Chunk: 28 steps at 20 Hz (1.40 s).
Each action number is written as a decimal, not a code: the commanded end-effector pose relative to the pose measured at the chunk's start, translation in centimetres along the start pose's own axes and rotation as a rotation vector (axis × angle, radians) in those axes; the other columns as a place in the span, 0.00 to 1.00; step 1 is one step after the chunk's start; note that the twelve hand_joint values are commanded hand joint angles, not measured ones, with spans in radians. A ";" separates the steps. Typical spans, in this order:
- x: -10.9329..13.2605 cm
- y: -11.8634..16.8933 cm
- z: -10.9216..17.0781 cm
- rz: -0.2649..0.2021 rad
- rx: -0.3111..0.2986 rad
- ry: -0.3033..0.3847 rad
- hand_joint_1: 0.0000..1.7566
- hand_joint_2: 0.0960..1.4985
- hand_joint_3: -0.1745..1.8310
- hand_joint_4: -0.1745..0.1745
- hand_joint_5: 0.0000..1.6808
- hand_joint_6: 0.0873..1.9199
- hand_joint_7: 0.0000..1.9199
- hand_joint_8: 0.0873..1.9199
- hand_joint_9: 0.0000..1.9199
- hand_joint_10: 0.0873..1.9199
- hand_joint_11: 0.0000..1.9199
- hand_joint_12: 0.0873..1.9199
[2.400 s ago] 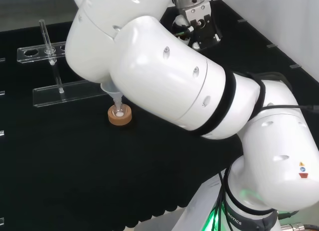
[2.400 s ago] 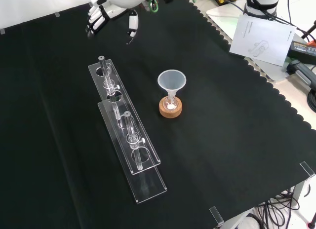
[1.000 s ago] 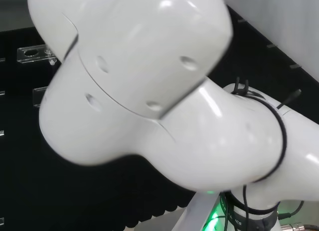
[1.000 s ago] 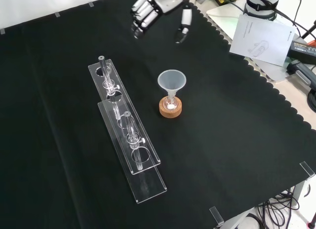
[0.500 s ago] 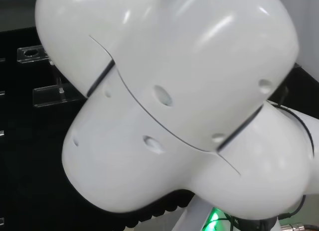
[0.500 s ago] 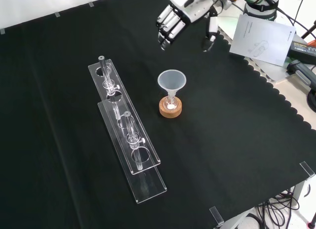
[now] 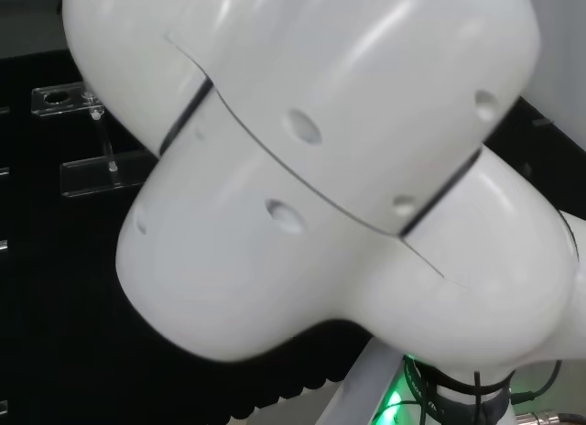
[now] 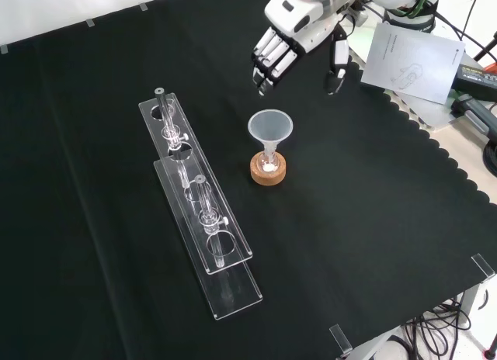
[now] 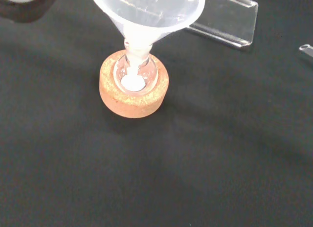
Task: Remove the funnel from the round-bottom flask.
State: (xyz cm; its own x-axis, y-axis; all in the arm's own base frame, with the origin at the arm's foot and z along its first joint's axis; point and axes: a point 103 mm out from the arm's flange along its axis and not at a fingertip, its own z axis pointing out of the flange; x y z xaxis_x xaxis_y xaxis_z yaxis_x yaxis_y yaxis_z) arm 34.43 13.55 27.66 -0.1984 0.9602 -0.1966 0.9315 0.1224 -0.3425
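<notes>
In the front view the hand [image 8: 299,26] hangs above the cloth, beyond and a little right of the funnel [image 8: 270,130], apart from it, its fingers [image 8: 268,61] relaxed and spread with the thumb set off to the right, holding nothing. The funnel stands upright with its stem in the neck of the small round-bottom flask [image 8: 269,164], which sits in a cork ring [image 8: 269,172] near the middle of the cloth.

To do the grasp well, I judge the hand should come down over the cone's rim, pinch it from opposite sides, and lift straight up so the flask stays seated.

The wrist view shows a white deposit in the flask's bulb. The front view adds the clear test-tube rack [image 8: 196,201] to the left.
</notes>
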 end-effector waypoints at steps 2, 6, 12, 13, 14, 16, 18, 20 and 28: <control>-0.5 2.7 0.9 -0.041 0.035 -0.001 0.36 0.39 0.23 0.37 0.08 0.00 0.00 0.24 0.10 0.37 0.17 0.74; -1.1 3.4 1.2 -0.056 0.037 0.004 0.36 0.39 0.23 0.37 0.07 0.00 0.00 0.23 0.10 0.37 0.16 0.74; -1.4 4.3 1.9 -0.076 0.051 0.007 0.36 0.39 0.23 0.37 0.07 0.00 0.00 0.22 0.09 0.38 0.16 0.74; -1.4 4.4 2.0 -0.076 0.051 0.006 0.36 0.39 0.23 0.37 0.07 0.00 0.00 0.21 0.09 0.38 0.16 0.74; -1.4 4.5 2.2 -0.076 0.053 0.005 0.36 0.39 0.23 0.37 0.07 0.00 0.00 0.21 0.09 0.38 0.16 0.74; -1.4 4.8 2.6 -0.075 0.058 0.007 0.36 0.39 0.22 0.37 0.07 0.00 0.00 0.21 0.09 0.38 0.16 0.74; -1.5 5.1 3.0 -0.075 0.058 0.018 0.36 0.39 0.22 0.37 0.06 0.00 0.00 0.20 0.09 0.38 0.16 0.74; -1.4 5.5 3.4 -0.076 0.063 0.020 0.36 0.39 0.22 0.38 0.06 0.00 0.00 0.19 0.08 0.38 0.16 0.74; -0.7 6.8 4.4 -0.094 0.073 0.019 0.37 0.40 0.22 0.38 0.06 0.00 0.00 0.18 0.08 0.39 0.17 0.74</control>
State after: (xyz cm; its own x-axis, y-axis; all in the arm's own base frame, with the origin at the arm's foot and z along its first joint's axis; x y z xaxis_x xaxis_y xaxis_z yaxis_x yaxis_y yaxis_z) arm 38.92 12.19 22.18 -0.2682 0.9514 -0.1511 0.8872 0.1828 -0.4237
